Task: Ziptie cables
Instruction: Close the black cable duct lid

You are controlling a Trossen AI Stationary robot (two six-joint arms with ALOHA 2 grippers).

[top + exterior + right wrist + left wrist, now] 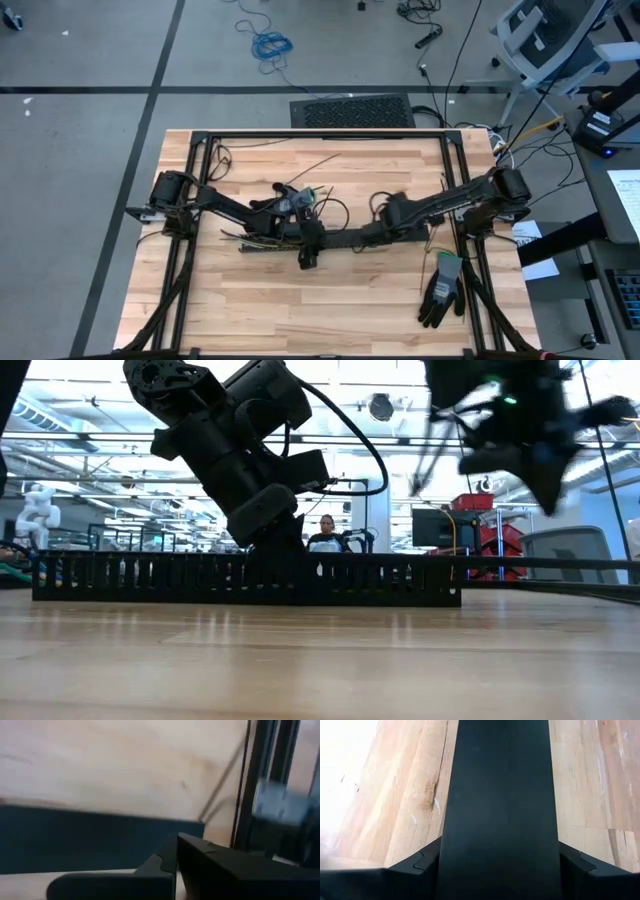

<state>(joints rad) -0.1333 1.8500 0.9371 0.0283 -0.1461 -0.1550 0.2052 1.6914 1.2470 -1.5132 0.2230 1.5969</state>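
Left end effector [309, 250] clamped on duct [500, 805]; right end effector [385, 228] shut. Steady duct; cables [262, 240] probably alongside.

The wooden table [300, 310] carries a black duct [345, 238] across its middle, cables [262, 240] beside it, and a glove near the right edge.

- Cables [262, 241]: thin strands beside the black duct [340, 238], partly covered by the left arm; colours too small to tell.
- Left gripper [307, 258]: jaws masked by the duct in the left wrist view.
- Right gripper [372, 232]: blurred; jaws shut.
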